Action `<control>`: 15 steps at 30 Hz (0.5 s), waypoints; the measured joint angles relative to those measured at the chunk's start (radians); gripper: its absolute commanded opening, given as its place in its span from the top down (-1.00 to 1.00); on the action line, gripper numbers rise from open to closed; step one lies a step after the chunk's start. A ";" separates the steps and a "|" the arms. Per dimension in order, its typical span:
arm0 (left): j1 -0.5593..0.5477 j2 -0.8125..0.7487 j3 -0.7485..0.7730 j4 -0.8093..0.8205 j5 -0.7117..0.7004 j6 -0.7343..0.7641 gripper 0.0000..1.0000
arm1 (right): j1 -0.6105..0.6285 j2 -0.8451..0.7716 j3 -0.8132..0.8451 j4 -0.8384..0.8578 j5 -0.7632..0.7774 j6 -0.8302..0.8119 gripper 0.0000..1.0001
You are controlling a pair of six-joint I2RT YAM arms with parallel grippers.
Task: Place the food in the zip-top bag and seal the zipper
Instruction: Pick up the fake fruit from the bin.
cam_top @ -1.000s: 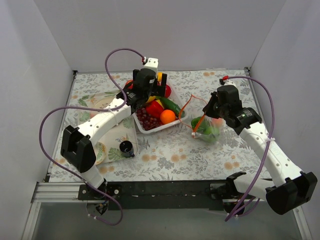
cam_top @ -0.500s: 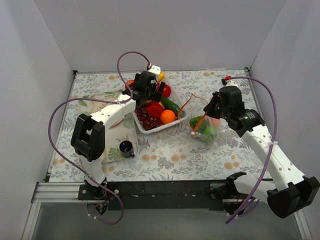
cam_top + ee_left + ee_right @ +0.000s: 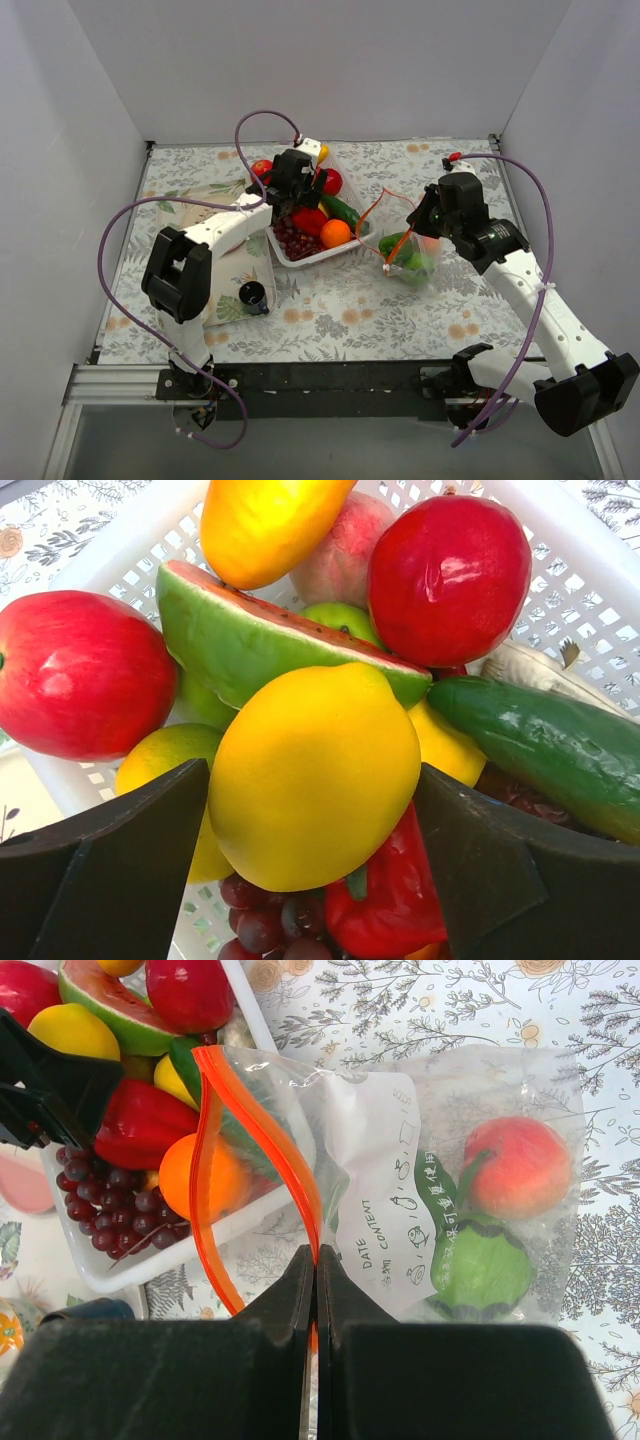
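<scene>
My left gripper [image 3: 297,193] is down in the white tray [image 3: 300,258], its fingers closing in on both sides of a yellow lemon [image 3: 315,770]. Around it lie a watermelon slice [image 3: 250,630], red apples [image 3: 80,675], a cucumber [image 3: 550,745], a red pepper [image 3: 400,900] and grapes [image 3: 265,920]. My right gripper [image 3: 315,1255] is shut on the orange-red zipper [image 3: 260,1130] of the clear zip-top bag [image 3: 400,1190] and holds its mouth up, open towards the tray. A peach [image 3: 515,1170] and a green fruit [image 3: 480,1265] lie inside the bag [image 3: 412,262].
The tray's mesh wall [image 3: 600,570] is close around the left fingers. A small black cup [image 3: 251,293] and a patterned plate [image 3: 205,305] lie at the front left of the floral cloth. White walls close in three sides.
The left arm has swung its elbow in and moved its gripper down into the tray, around the lemon. The right arm still holds the bag's strip in place.
</scene>
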State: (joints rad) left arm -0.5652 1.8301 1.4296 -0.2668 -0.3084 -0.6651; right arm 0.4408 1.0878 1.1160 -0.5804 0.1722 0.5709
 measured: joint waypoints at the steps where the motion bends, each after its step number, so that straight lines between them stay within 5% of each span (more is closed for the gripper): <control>1: 0.000 0.000 -0.001 0.003 0.002 -0.002 -0.46 | 0.000 0.000 0.000 0.000 0.000 0.000 0.97; 7: 0.000 0.000 0.000 0.015 0.008 -0.008 -0.10 | 0.000 0.000 0.000 0.000 0.000 0.000 0.97; 15: 0.000 0.000 0.061 -0.011 0.038 -0.024 0.09 | 0.000 0.000 0.000 0.000 0.000 -0.002 0.97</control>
State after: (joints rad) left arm -0.5648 1.8297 1.4902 -0.2775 -0.2703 -0.6895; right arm 0.4408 1.0878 1.1164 -0.5808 0.1726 0.5690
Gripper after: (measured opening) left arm 0.707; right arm 0.033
